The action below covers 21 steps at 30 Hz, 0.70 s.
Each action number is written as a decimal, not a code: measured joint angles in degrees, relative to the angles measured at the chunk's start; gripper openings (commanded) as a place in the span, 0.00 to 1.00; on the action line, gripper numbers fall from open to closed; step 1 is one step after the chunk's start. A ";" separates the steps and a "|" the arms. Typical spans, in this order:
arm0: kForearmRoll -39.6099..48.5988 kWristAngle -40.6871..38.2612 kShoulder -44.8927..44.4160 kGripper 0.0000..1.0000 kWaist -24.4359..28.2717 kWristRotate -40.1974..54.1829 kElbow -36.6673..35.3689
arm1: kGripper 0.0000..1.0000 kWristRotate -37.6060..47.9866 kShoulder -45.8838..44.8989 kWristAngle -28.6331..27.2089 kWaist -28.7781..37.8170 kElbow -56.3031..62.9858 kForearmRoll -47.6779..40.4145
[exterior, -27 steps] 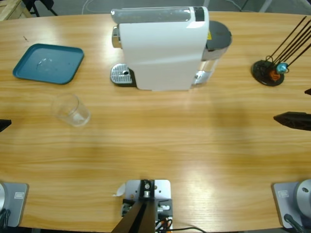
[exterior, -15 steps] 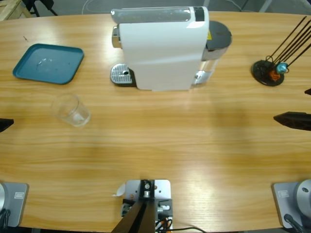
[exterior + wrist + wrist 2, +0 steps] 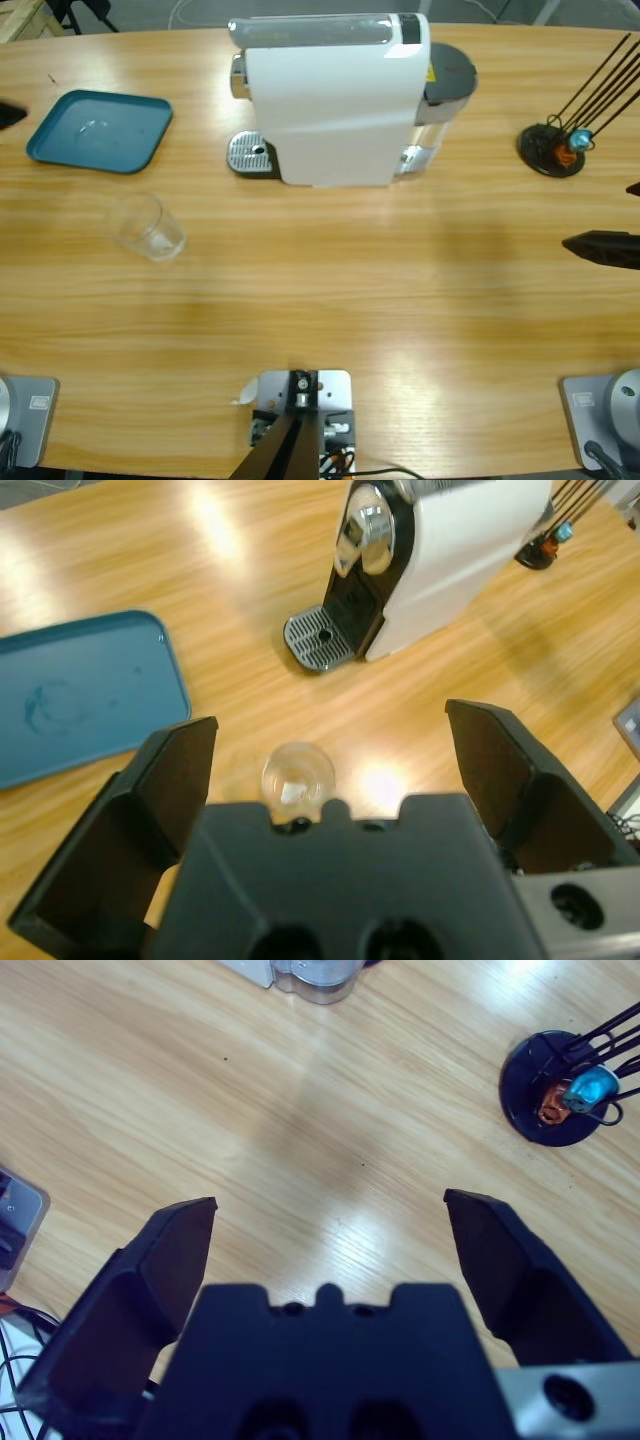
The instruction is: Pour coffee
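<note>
Plenty of open table [image 3: 400,300] across the front and middle, with just the clear glass [image 3: 147,226] out on the left, while the white coffee machine [image 3: 335,100], teal tray [image 3: 98,131] and black rod stand [image 3: 552,150] line the back.

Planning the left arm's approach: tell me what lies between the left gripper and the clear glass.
Only bare wooden table. The left wrist view shows the clear glass just beyond the left gripper, centred between its open jaws, nothing intervening.
</note>
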 measured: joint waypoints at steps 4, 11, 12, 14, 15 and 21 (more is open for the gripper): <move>-0.66 -0.33 7.41 0.99 -0.04 -1.56 -5.55 | 1.00 0.00 0.60 0.00 0.01 -0.17 0.21; -6.74 -3.72 17.33 0.93 -0.05 -7.46 -10.60 | 1.00 0.00 1.26 -0.05 0.01 -0.19 0.26; -8.12 -3.71 18.60 0.92 -0.03 -8.83 -10.92 | 1.00 0.00 1.26 -0.11 0.01 -0.19 0.26; -9.89 -3.71 21.34 0.92 0.29 -12.70 -12.00 | 1.00 0.00 1.30 -0.17 0.01 -0.19 0.27; -10.35 -3.92 22.63 0.93 0.61 -14.29 -12.51 | 1.00 0.00 1.35 -0.17 0.01 -0.19 0.31; -11.64 -10.27 30.11 0.94 1.31 -19.39 -16.47 | 1.00 0.00 1.67 -0.17 0.01 -0.19 0.44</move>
